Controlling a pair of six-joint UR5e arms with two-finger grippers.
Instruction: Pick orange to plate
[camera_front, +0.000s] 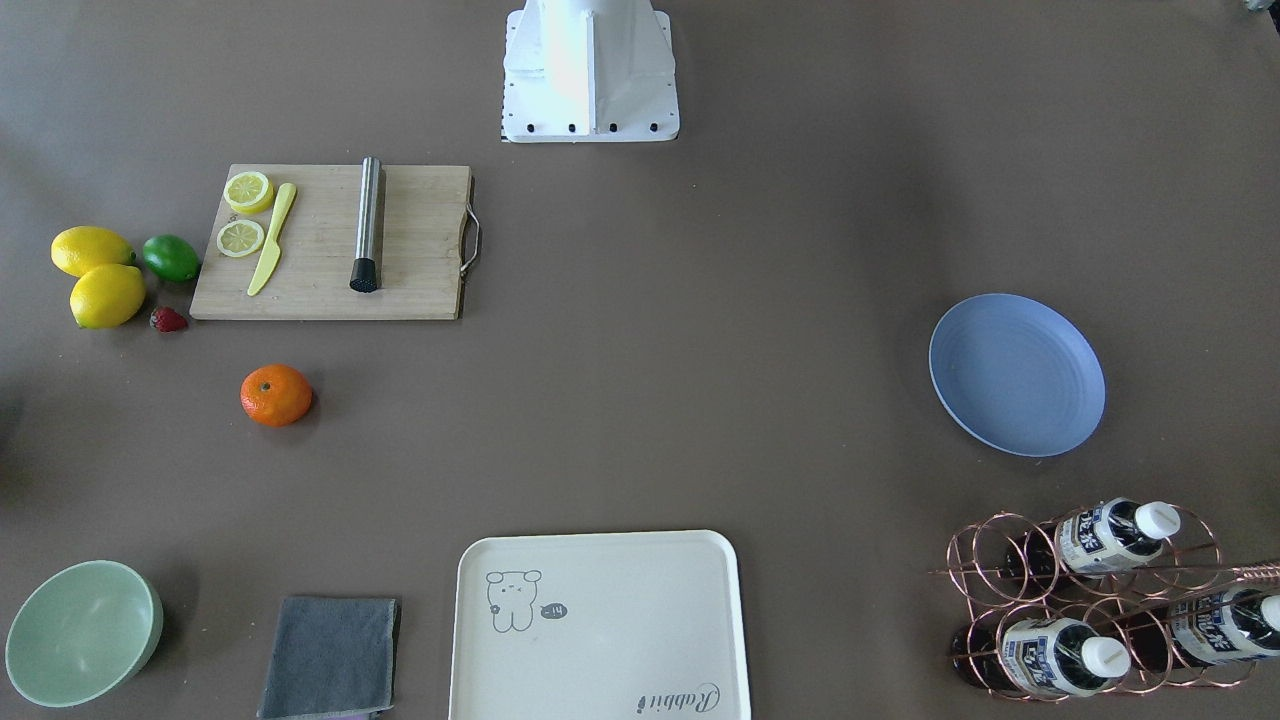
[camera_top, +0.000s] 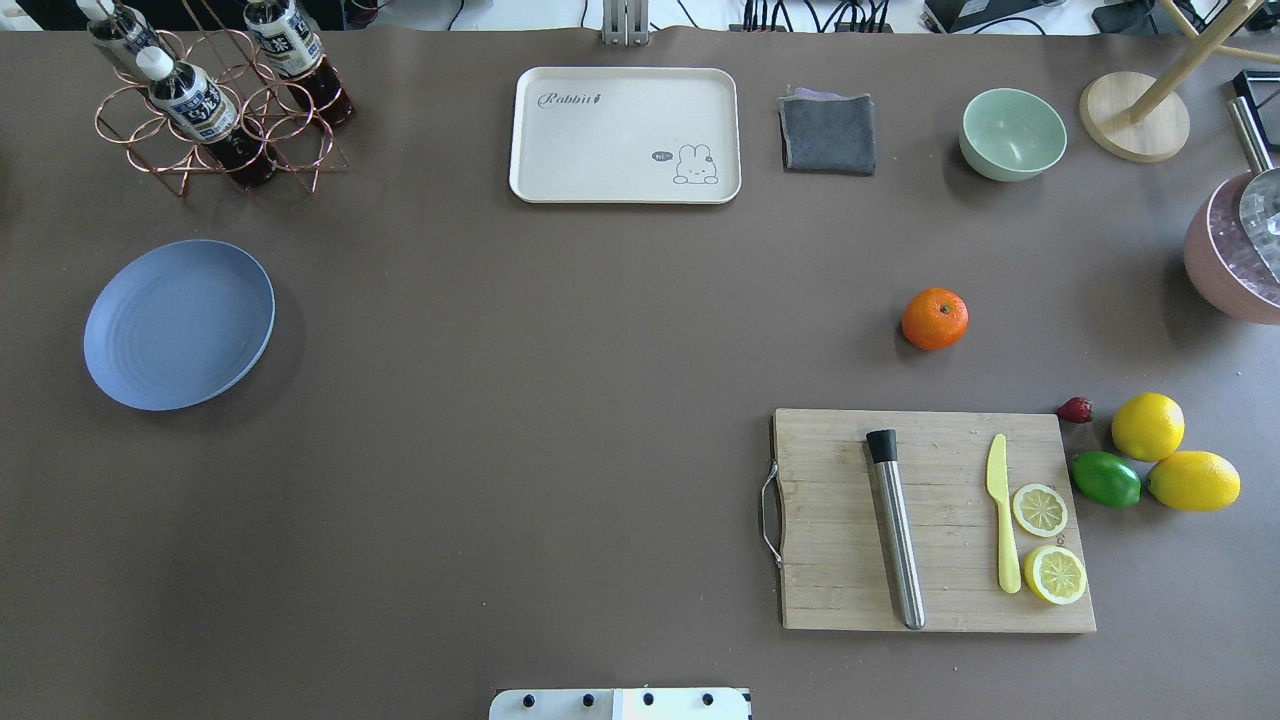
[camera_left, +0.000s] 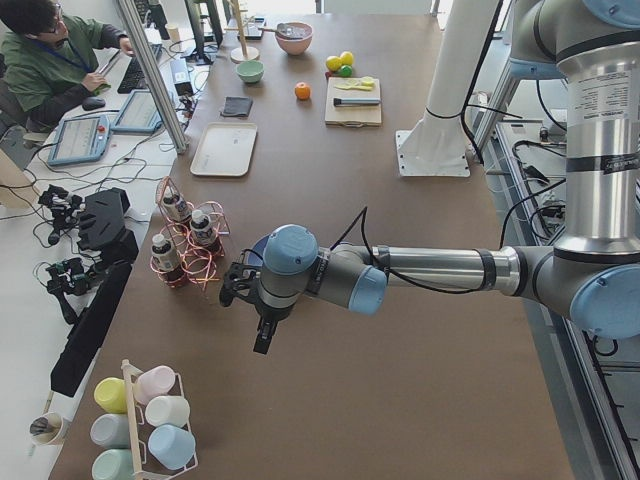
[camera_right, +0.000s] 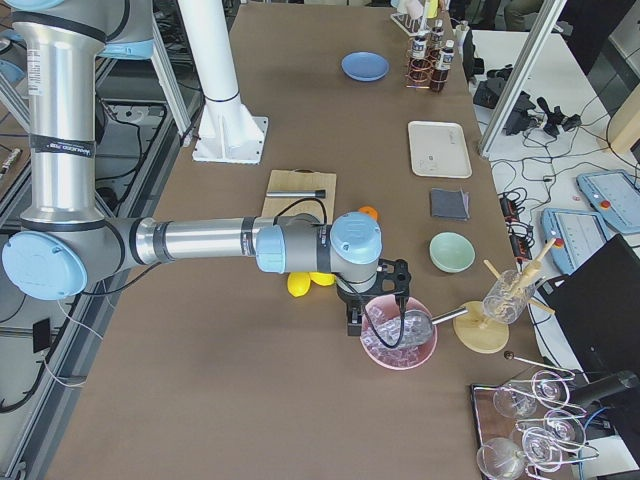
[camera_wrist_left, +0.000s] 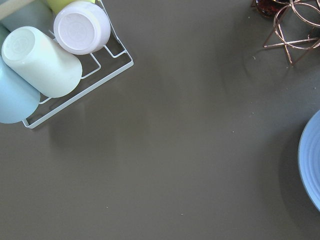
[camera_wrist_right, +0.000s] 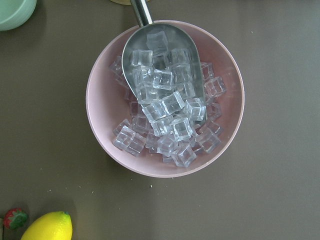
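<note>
Pink ice bowl (camera_wrist_right: 97, 90): directly beneath right claw (camera_right: 353, 322); claw open.
Orange (camera_top: 934, 319): right of centre in overhead frame, left of that bowl; round, no long axis; nearer right arm.
Bench (camera_top: 600, 350): brown, flat; cutting board (camera_top: 850, 560) close below fruit, not touching.
Plate (camera_top: 180, 323): far left, well apart.
Left claw (camera_left: 262, 338): near plate; likewise open.
</note>
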